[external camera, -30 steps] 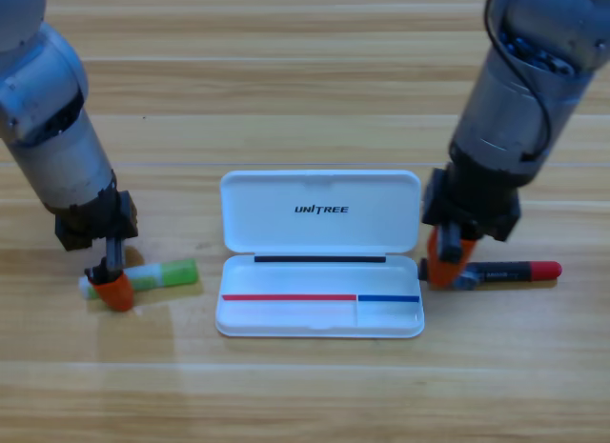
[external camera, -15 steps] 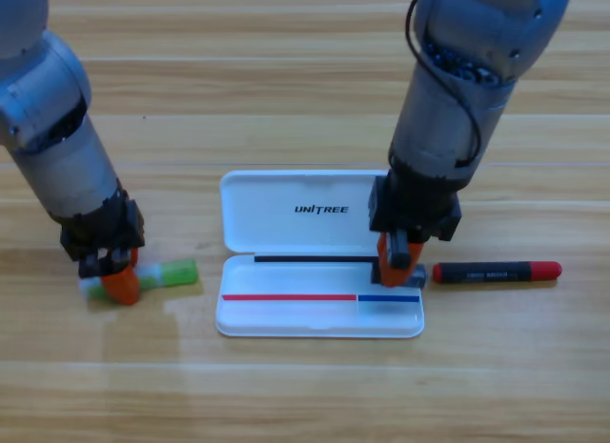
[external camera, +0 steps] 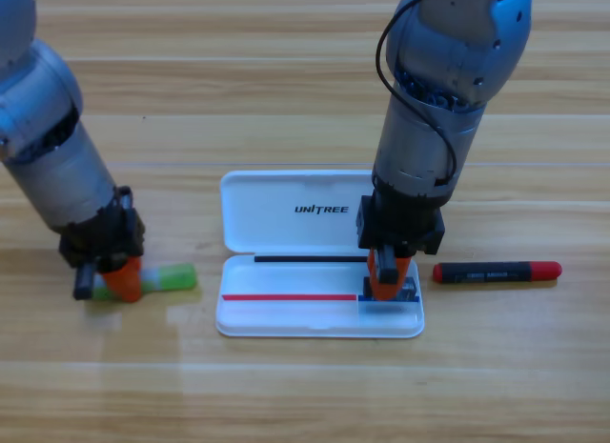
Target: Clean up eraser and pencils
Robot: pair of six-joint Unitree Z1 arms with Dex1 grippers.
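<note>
**Desk items at the open case**

Right gripper (external camera: 386, 283): low over the right compartment of the white case (external camera: 320, 324), jaws pinching the eraser (external camera: 404, 291), a dark block at their tips.
Left gripper (external camera: 116, 281): at the left, jaws closed around the green pencil (external camera: 172, 276), which lies on the wooden table (external camera: 305, 395).
Black-and-red pencil (external camera: 498, 271): flat on the table, just right of the case.

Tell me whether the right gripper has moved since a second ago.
Yes. The right gripper went left, from beside the black-and-red pencil to over the right end of the white case. The pencil lies where it was.
</note>
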